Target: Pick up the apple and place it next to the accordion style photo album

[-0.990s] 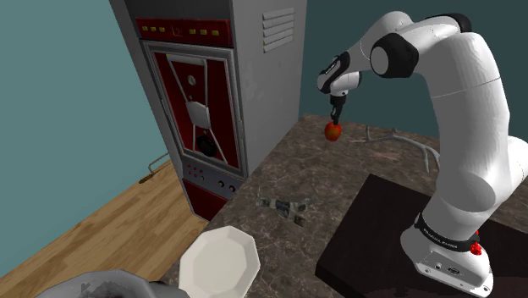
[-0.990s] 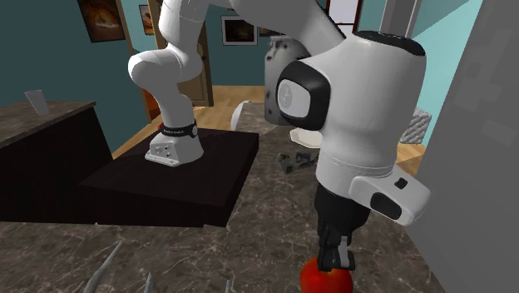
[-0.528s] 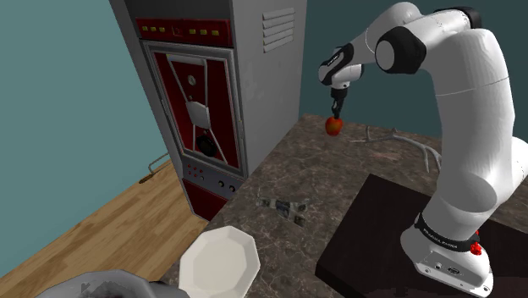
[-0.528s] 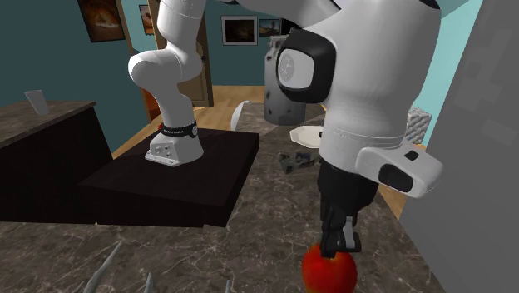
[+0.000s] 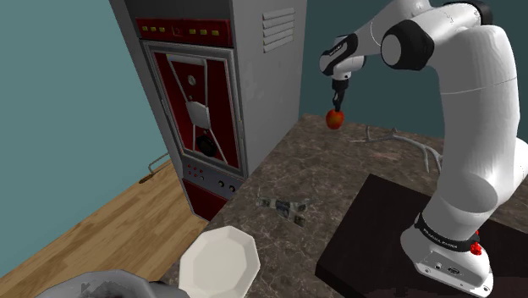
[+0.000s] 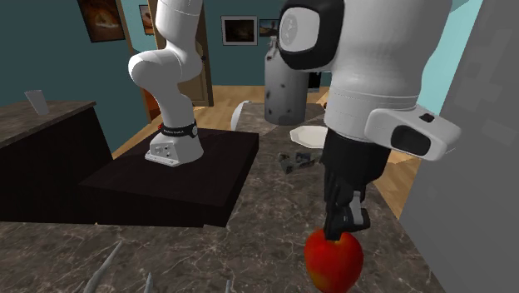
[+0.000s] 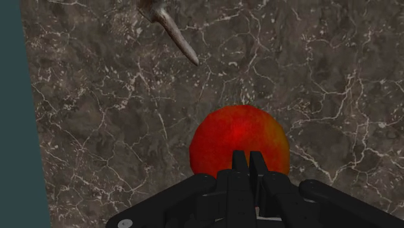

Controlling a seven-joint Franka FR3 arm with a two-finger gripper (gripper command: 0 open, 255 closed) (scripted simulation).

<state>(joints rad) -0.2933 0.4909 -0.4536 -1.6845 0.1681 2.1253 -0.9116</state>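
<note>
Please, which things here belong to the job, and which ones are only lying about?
For the job:
- apple, clasped by the gripper over the counter
- accordion photo album, lying on the counter

Lying about:
- white plate
- grey antler-like piece
- red and grey cabinet

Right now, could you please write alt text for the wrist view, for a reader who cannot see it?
A black two-finger hand clasps the top of a round red-orange apple above a dark white-veined counter. Beyond the apple a pale grey pointed prong lies on the counter.
</note>
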